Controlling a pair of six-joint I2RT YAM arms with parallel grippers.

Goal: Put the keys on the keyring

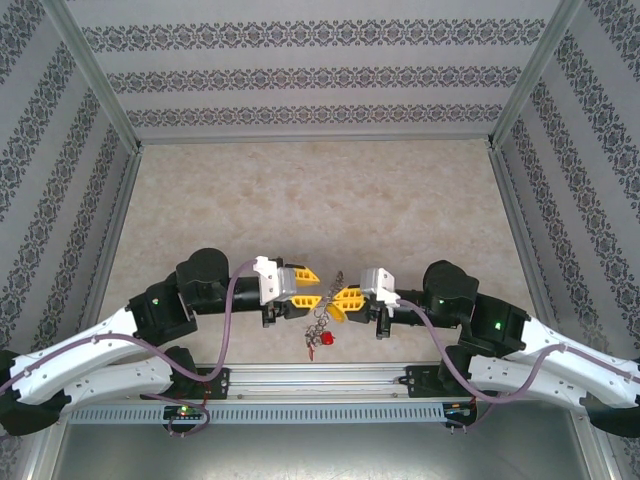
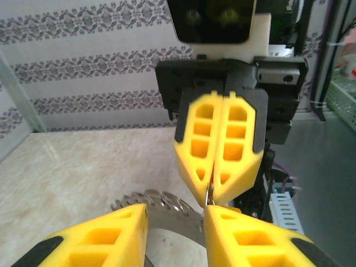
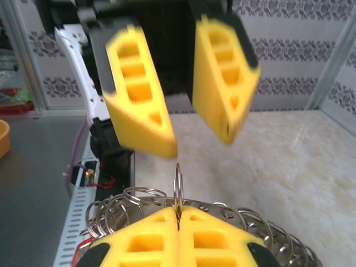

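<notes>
The keyring hangs above the near table edge between my two grippers, a silvery band carrying several small wire rings. A key with a red head dangles at its bottom. My right gripper is shut on the keyring, pinching one upright wire ring at its fingertips. My left gripper faces it tip to tip, open with nothing between its fingers. In the left wrist view the band curves across the gap between my own fingers. The right fingertip stops just short of the right gripper's tip.
The beige table stretches away behind the grippers, walled by patterned panels on three sides. A metal rail runs along the near edge under the hanging keyring. Both forearms angle inward from the bottom corners.
</notes>
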